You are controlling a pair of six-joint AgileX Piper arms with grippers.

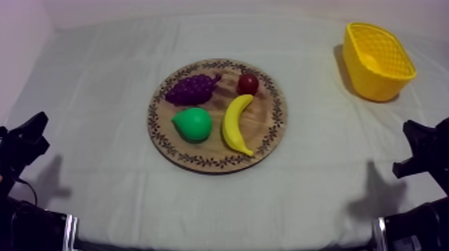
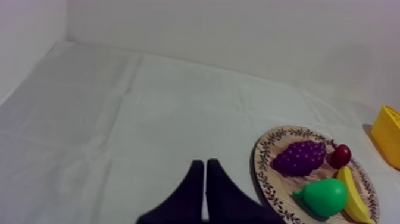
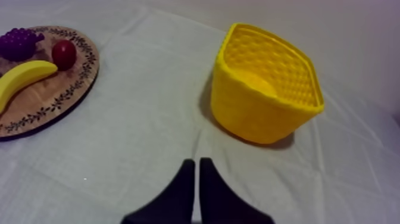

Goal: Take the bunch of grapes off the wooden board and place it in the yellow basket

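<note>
Altogether four fruits (image 1: 192, 89), one basket (image 1: 373, 83).

Soft, even light is falling from above on the grey-white cloth (image 1: 100, 100), and no strong glare is lying on it. The yellow basket (image 1: 378, 60) is throwing a dim shadow toward the wooden board (image 1: 267, 140). The left arm (image 1: 23, 143) and the right arm (image 1: 427, 150) are laying grey shadows inward on the cloth, while the walls are taking a faint violet tint.
</note>
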